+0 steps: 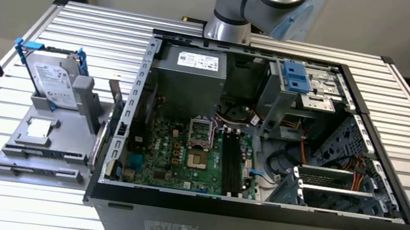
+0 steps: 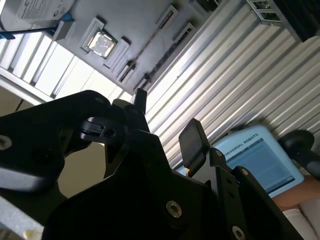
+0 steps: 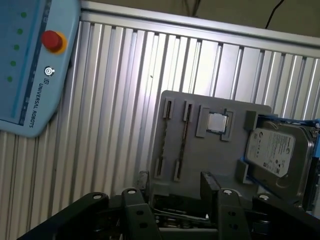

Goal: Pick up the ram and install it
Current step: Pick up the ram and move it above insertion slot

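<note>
While the arm [image 1: 259, 3] is standing at the far edge of the table and reaching out past the top of the exterior view, its black gripper [image 3: 175, 177] is hanging with its two fingers [image 2: 192, 137] spread wide and nothing between them. In both wrist views the fingers are touching neither table nor tray.

A grey tray [image 3: 220, 155] is lying on the ribbed metal table [image 3: 125, 100] beyond the fingertips. It is carrying a silver hard drive [image 3: 275, 150] in a blue frame at one end, a small square chip [image 3: 217, 122] in the middle, and narrow slotted holders at the other end. What is looking like the ram [image 3: 183, 140], a thin dark strip, is standing on edge between two of those holders, though I cannot tell for certain.

In the exterior view the tray is sitting just beside an open computer case [image 1: 253, 228], on the exterior view's left of it. Inside, a green motherboard [image 1: 175, 159] is lying flat, its long black slots [image 1: 234, 160] running side by side.

A pale blue teach pendant [image 3: 35, 75] with a red button is showing in both wrist views, and in the second wrist view a person's arm [image 2: 300, 197] is resting beside it.
</note>
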